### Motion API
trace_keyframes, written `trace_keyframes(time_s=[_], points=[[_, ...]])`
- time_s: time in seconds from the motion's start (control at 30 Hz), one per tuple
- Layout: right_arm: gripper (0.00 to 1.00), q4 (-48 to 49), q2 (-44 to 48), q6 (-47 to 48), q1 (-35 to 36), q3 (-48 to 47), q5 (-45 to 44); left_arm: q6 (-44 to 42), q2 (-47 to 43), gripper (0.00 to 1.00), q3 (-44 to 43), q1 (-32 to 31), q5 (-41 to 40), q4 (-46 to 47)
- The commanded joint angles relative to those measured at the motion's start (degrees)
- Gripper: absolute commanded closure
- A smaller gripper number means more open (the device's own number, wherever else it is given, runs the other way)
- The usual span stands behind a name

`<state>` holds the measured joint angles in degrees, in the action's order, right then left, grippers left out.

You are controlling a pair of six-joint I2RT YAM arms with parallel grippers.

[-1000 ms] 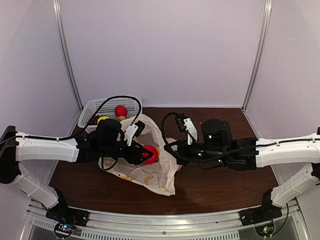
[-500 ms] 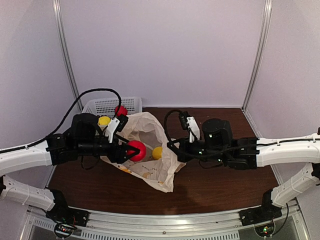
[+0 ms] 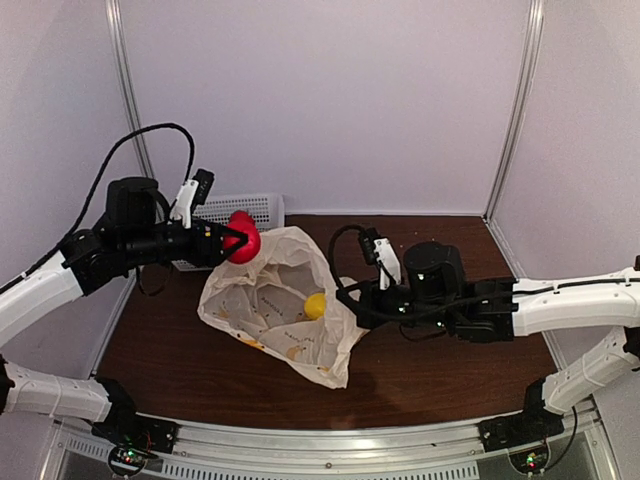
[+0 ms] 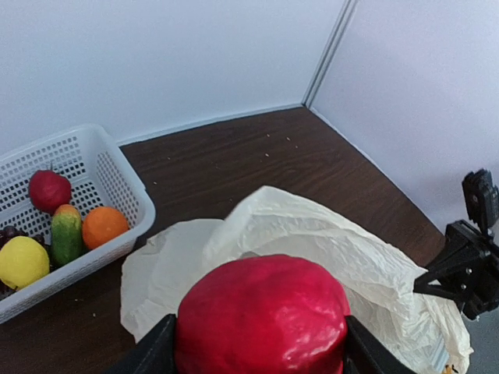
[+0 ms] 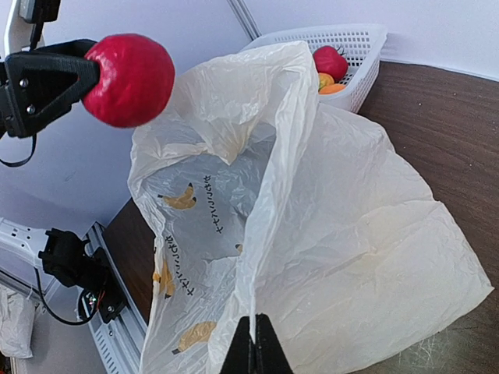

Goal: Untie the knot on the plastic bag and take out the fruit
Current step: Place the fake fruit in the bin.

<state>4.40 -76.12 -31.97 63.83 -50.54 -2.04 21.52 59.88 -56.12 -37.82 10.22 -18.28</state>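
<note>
Fruit (image 3: 246, 236), round and red, sits clamped in the left gripper (image 3: 238, 240) near the white perforated basket (image 3: 256, 208); right gripper (image 5: 253, 347) pinches the crinkly cream plastic bag (image 3: 285, 335), presumably holding its mouth open.

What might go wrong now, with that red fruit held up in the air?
The red fruit is round and gripped only at its sides by the left end effector; it might slip and drop short of the basket. The right end effector pinches just a thin edge of the bag; the film could slip free, closing over the yellow fruit inside.
</note>
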Motion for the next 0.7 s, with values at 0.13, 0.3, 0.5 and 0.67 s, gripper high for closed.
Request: trace_keyframes(time_s=[0.13,0.3,0.5,0.67], points=[[1.00,-1.2,3.5,-0.5,-0.3,1.2,-3.1,-1.9,5.6,0.38,-6.1,16.4,4.5,0.0],[1.00,-1.4,3.8,-0.7,-0.2,1.4,-3.5,-1.1,11.2,0.38,-7.3,23.1,1.9,2.4],[1.00,-1.6,3.8,-0.6,-0.3,1.3,-3.3,-0.9,18.5,0.38,-9.0,28.3,-5.3,3.4],[1.00,-1.8,3.9,-0.8,-0.2,1.3,-3.3,-0.3,22.6,0.38,-9.1,31.5,-8.0,5.7]])
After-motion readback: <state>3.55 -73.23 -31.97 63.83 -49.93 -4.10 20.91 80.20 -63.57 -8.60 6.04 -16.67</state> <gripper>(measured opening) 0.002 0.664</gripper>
